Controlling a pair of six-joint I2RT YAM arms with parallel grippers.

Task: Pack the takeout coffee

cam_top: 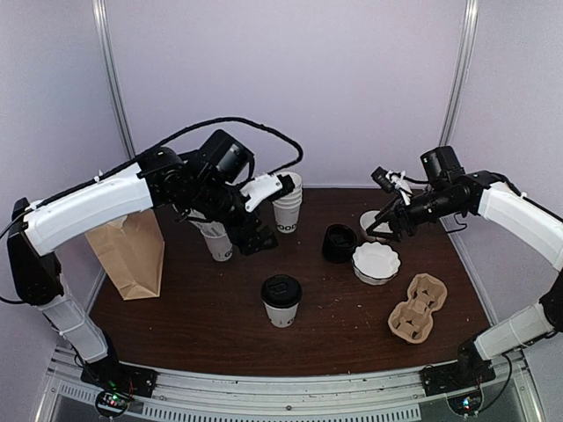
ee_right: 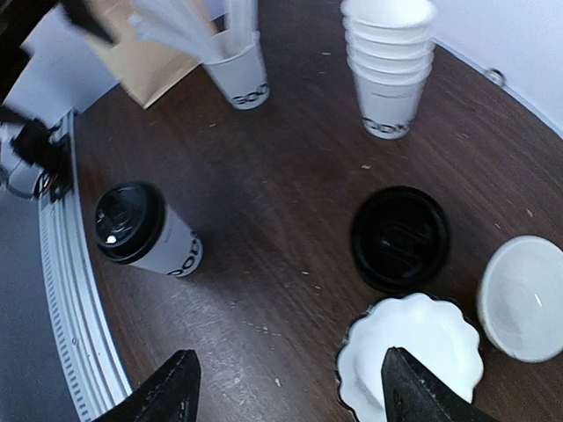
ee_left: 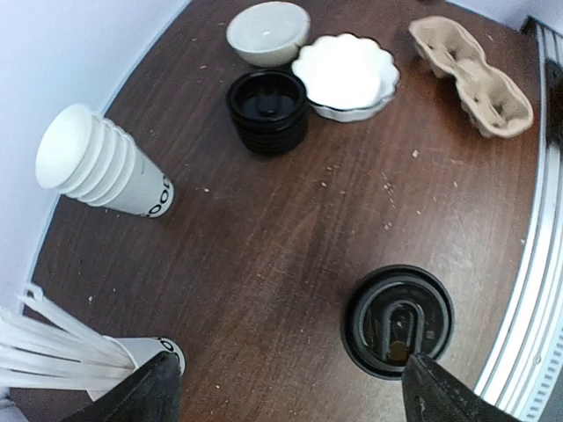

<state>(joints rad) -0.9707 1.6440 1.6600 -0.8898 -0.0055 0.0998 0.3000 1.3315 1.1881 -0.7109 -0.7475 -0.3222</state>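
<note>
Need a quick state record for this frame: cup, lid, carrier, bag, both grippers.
coffee cup: upright, mid-table, nothing touching it
lid: black, on the cup
carrier: empty, on the table to the cup's right
paper bag: upright, at the table's left edge
left gripper: open, holding nothing
right gripper: open, holding nothing
packed: not yet

I see bare table (cam_top: 211,312) all round the lidded cup (cam_top: 281,301), so I can come at it from above or from either side. Behind it to the left, the straw cup (cam_top: 218,241) and the stack of cups (cam_top: 288,209) crowd the back. At right rear the black lids (cam_top: 339,243), scalloped dish (cam_top: 376,262) and white bowl (ee_left: 266,33) sit packed together. The cup carrier (cam_top: 418,308) takes the right front and the paper bag (cam_top: 132,251) blocks the left edge.
</note>
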